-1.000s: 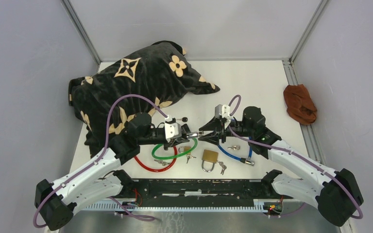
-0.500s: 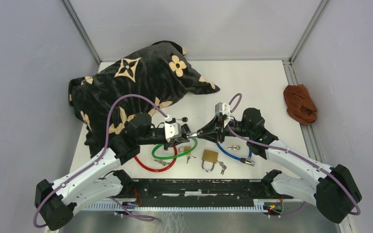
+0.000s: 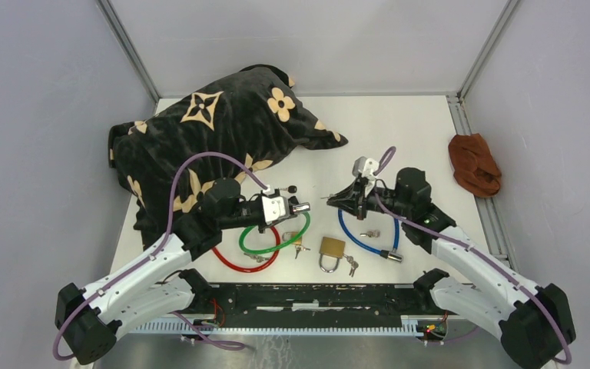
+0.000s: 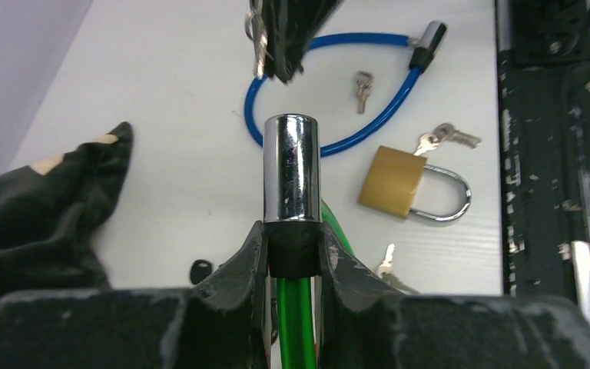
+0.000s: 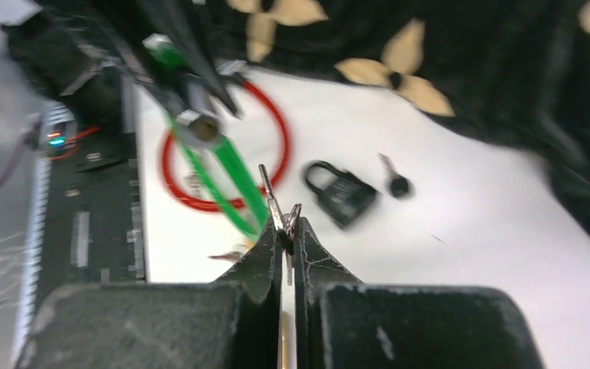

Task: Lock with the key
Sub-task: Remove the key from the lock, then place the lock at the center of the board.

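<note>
Key (image 5: 273, 196) in right tool (image 5: 283, 229), green cable lock (image 4: 292, 165) in left tool (image 4: 293, 247)

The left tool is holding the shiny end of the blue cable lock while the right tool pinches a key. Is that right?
Not quite. The left tool holds the shiny end of the green cable lock, not the blue one, as the left wrist view shows. The blue cable lock lies loose on the table. The right tool does pinch a key.
</note>
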`<state>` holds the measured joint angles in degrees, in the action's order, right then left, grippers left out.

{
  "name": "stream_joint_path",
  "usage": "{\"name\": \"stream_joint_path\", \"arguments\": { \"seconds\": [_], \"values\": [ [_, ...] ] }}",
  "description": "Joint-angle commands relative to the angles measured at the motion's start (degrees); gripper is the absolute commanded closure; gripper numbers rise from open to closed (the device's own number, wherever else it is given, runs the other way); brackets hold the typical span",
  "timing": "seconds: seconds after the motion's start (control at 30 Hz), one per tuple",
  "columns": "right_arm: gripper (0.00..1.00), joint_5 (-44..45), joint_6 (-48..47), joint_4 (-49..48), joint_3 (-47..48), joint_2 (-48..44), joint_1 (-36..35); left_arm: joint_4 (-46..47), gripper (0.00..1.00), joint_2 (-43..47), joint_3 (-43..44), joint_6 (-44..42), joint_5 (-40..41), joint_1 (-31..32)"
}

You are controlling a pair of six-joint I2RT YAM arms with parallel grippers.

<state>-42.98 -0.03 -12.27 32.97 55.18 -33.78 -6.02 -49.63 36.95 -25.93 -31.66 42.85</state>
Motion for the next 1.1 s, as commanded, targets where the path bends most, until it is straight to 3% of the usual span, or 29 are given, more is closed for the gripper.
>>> {"name": "stream_joint_path", "arguments": {
  "seconds": [0.0,0.33,0.5,0.63,0.77,1.07],
  "values": [
    [1.0,5.3,-2.8,5.8,-2.0,-4.1,6.8,-4.0,0.98,0.0,-0.6,-13.0,8.5,-0.2],
    [1.0,10.6,-5.1,11.2,-1.6,-5.8,10.9,-1.1,0.98,-0.4,3.6,-15.1,10.2,-0.2],
    [1.0,16.3,-4.0,12.1,-1.0,-6.1,11.4,5.0,0.98,-4.1,10.1,-26.5,16.6,-0.1],
    [1.0,20.7,-2.4,9.5,-2.9,-7.5,12.7,20.0,0.98,-12.3,10.1,-35.0,19.2,0.1],
    [1.0,25.3,-2.4,9.4,-3.1,-8.1,15.5,31.8,0.98,-23.1,9.3,-45.2,16.1,1.5],
    [1.0,26.6,-2.8,9.0,-3.6,-9.5,20.7,40.8,0.98,-44.6,14.7,-56.1,8.9,2.2]
  ]
}}
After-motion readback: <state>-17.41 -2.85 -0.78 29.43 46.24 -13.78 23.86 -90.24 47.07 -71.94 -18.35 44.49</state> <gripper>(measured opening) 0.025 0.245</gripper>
